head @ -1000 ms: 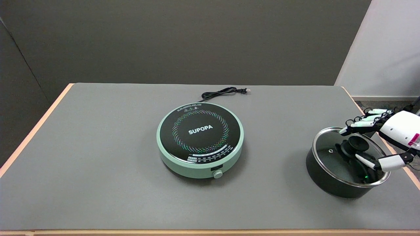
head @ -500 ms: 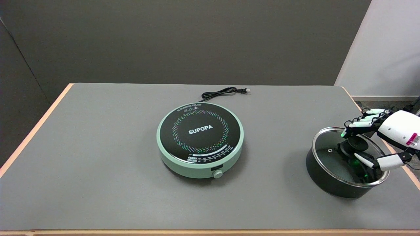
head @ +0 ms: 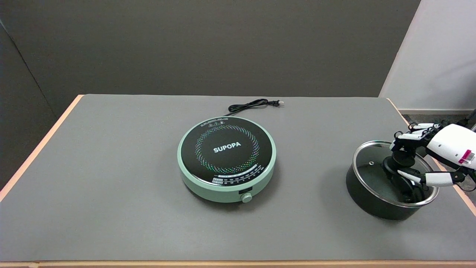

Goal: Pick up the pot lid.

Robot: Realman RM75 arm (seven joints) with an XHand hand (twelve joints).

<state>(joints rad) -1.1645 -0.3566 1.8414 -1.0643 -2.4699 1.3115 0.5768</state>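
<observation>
One grey table (head: pixel 111 167) stands before dark walls (head: pixel 186 44).

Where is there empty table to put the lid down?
Bare grey table lies left of the green cooker, and more between the cooker and the pot. The strip along the near edge is free too. It is crowded at the right, where the right hand closes round the lid knob.

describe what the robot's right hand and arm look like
The right hand has a glossy white shell, with fingers of white segments on black joints. A pink sticker with dark print sits on the shell. Thin black cables run beside it at the picture's edge.
</observation>
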